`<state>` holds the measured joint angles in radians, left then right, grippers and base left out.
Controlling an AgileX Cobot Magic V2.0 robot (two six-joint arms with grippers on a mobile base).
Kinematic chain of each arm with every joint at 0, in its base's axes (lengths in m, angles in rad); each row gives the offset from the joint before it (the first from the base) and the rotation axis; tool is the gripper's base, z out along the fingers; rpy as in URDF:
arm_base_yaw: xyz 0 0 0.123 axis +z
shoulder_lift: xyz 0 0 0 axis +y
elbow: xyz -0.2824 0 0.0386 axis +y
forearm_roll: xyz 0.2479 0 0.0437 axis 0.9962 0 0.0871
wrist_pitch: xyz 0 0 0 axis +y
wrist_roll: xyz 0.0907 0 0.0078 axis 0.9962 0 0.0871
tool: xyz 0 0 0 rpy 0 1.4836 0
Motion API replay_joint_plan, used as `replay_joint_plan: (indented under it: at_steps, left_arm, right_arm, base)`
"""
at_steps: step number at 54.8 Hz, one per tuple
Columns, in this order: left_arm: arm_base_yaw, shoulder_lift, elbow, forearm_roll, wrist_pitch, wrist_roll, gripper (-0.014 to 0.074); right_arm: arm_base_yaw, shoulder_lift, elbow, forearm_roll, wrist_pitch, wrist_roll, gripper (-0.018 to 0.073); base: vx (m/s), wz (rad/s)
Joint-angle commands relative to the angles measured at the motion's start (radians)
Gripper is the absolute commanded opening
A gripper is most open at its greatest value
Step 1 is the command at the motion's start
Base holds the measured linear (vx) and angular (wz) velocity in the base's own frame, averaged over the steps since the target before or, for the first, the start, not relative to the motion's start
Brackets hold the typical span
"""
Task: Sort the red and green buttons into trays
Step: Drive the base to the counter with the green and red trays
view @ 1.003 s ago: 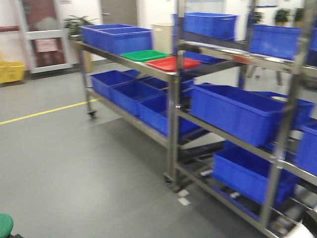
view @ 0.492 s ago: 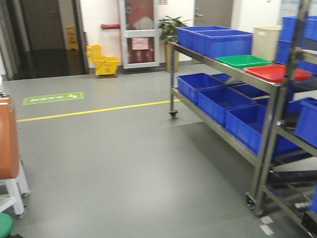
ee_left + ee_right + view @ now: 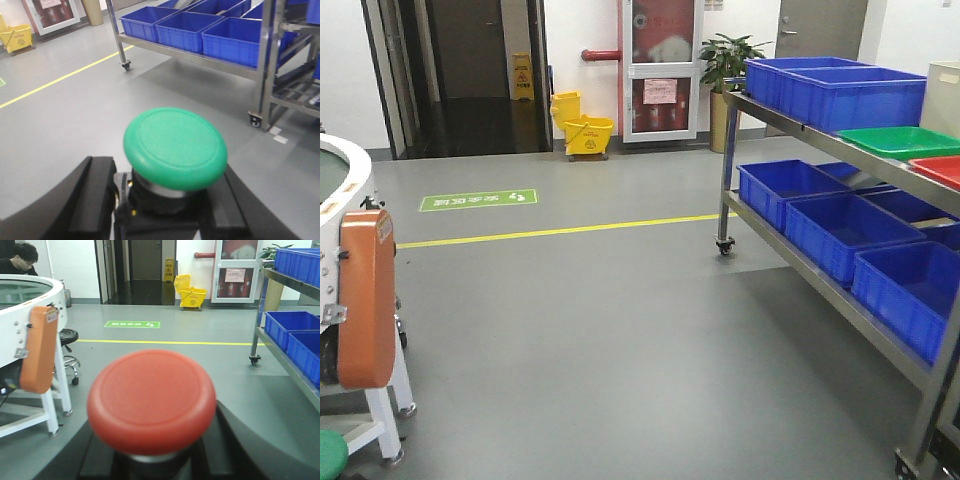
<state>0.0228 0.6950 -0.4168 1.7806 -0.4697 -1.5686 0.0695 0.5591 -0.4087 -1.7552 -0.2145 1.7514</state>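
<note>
My left gripper (image 3: 160, 210) is shut on the green button (image 3: 175, 147), gripping its black-and-metal body with the round green cap facing the camera. My right gripper (image 3: 150, 465) is shut on the red button (image 3: 151, 400), its red cap filling the middle of the right wrist view. The green cap also shows at the bottom left corner of the front view (image 3: 330, 455). The green tray (image 3: 900, 141) and part of the red tray (image 3: 942, 169) lie on the top shelf of the steel rack at the far right of the front view.
The steel wheeled rack (image 3: 800, 262) holds blue crates (image 3: 840, 90) above and several more (image 3: 840, 232) on its lower shelf. A white round machine with an orange pad (image 3: 365, 300) stands at left. A yellow floor line (image 3: 560, 230) and yellow mop bucket (image 3: 582, 130) lie ahead.
The front view has swung left: the rack and trays have slid from the middle to the right edge, and the white machine with the orange pad has come into view at left.
</note>
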Motion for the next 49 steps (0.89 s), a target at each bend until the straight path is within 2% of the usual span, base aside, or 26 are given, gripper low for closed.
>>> replay_joint_plan:
  at_steps: [1,49]
  left_arm:
    - [-0.004,-0.004,-0.028,-0.016,0.012,-0.008,0.0]
    - [-0.004,-0.003,-0.029,-0.015,0.015,-0.007,0.0]
  right_arm:
    - [-0.002,0.001,-0.03,-0.02,0.026,-0.002,-0.0008]
    - [-0.002,0.001,-0.03,-0.02,0.019,-0.002,-0.0008]
  base:
    - [0.47,0.01]
    - [0.55,0.08]
